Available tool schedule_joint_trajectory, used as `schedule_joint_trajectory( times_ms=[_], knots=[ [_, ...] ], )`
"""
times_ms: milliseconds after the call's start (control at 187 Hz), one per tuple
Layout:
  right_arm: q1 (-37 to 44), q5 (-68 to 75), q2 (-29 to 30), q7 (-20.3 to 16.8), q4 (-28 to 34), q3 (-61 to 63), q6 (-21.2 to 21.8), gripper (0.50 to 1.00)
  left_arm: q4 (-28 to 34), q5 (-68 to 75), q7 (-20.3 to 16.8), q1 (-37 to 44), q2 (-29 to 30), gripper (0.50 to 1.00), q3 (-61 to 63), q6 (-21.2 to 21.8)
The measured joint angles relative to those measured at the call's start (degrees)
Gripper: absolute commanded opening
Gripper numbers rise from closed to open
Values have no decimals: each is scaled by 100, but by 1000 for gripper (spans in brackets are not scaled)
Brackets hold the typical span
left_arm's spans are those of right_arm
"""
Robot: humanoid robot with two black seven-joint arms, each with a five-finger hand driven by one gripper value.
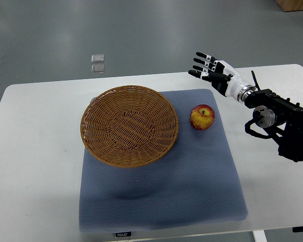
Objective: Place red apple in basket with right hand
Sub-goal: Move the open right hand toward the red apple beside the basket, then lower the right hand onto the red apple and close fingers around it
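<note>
A red and yellow apple point(202, 117) stands on the blue-grey mat point(192, 186), just right of the round wicker basket point(130, 125). The basket is empty and rests on the mat's left part. My right hand point(208, 67) comes in from the right edge and hovers above the table, up and to the right of the apple. Its fingers are spread and hold nothing. The hand is apart from the apple. My left arm does not show.
The mat lies on a white table point(35, 151). Two small clear squares point(97, 63) lie on the grey floor beyond the table's far edge. A wooden box corner point(295, 5) shows at the top right.
</note>
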Motion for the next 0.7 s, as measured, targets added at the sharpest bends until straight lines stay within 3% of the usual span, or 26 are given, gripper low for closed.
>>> schedule_joint_trajectory(
  times_ms=[230, 423, 701],
  knots=[
    [1, -809, -119, 18, 28, -6, 60, 917, 0, 3, 0, 7, 0, 1000, 0, 0],
    [4, -1706, -383, 178, 89, -4, 491, 915, 0, 3, 0, 7, 0, 1000, 5, 0],
    [4, -2868, -971, 324, 684, -35, 847, 915, 0, 3, 2, 7, 0, 1000, 11, 0]
  ],
)
